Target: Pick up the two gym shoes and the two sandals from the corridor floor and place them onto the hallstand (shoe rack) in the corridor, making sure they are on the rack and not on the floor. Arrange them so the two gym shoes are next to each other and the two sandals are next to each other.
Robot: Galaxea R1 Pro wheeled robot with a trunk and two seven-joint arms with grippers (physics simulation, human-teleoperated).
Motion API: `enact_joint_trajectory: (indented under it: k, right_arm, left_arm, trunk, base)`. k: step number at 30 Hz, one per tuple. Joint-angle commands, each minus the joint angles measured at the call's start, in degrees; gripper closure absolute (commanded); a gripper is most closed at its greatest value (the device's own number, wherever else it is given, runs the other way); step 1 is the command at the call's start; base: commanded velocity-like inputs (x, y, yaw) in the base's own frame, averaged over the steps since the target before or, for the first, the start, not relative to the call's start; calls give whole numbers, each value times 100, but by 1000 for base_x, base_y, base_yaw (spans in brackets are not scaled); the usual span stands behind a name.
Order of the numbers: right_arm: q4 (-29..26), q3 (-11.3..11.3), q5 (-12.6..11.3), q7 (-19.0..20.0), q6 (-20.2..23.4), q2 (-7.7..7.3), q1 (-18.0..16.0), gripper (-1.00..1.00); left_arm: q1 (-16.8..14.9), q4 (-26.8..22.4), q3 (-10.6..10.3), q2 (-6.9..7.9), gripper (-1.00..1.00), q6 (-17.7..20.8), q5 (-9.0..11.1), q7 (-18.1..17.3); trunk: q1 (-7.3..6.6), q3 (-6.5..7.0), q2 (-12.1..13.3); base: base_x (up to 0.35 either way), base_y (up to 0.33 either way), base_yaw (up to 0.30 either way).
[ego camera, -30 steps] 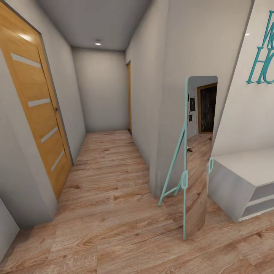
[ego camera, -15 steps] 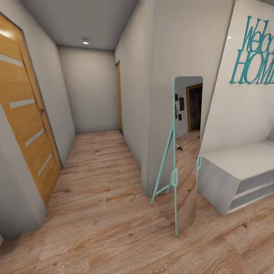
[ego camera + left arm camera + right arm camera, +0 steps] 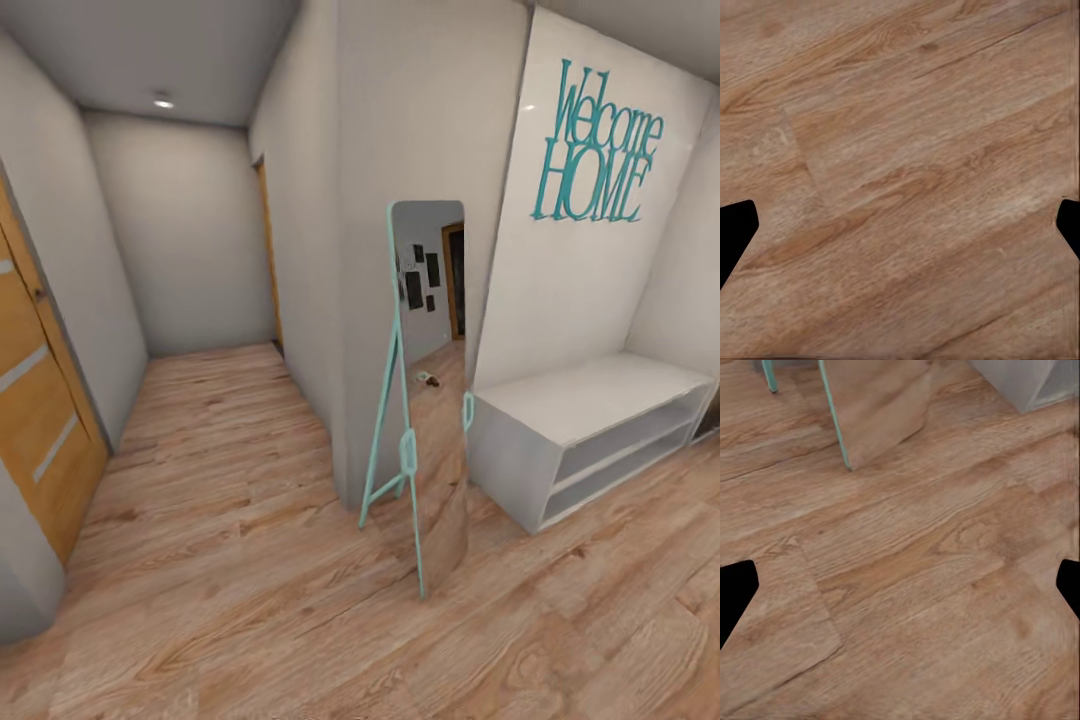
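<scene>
Beside grey bench (image 3: 590, 400), teal-framed mirror (image 3: 430, 380) (leaning on floor (image 3: 250, 600)), both grippers spread wide, nothing between.

The corridor floor (image 3: 250, 560) is light brown wood-grain plank. The mirror (image 3: 430, 400) frame is teal, the bench (image 3: 590, 430) pale grey.

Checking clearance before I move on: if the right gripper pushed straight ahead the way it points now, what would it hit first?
Probably bare corridor floor. The right gripper is open and points down at the planks, with the mirror's foot further off.
</scene>
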Motion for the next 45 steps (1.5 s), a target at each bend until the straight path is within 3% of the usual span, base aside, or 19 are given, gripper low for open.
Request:
enact_joint_trajectory:
  k: [1, 25, 45]
  right_arm:
    - [6, -10, -1, -2, -18, 1, -5, -100]
    - [15, -46, -1, -10, -18, 9, -5, -100]
    - [15, -43, -1, -11, -18, 9, -5, -100]
  left_arm:
    - [-1, 1, 0, 2, -100, -18, 2, -7]
    - [4, 15, 13, 1, -100, -18, 26, -7]
    - [2, 19, 17, -5, -100, -18, 25, -7]
  trunk:
    - [-3, -12, -3]
    - [-3, -172, -3]
    - [-3, -315, -3]
  base:
    - [-220, -159, -236]
    - [-224, -157, -218]
    - [-25, -13, -198]
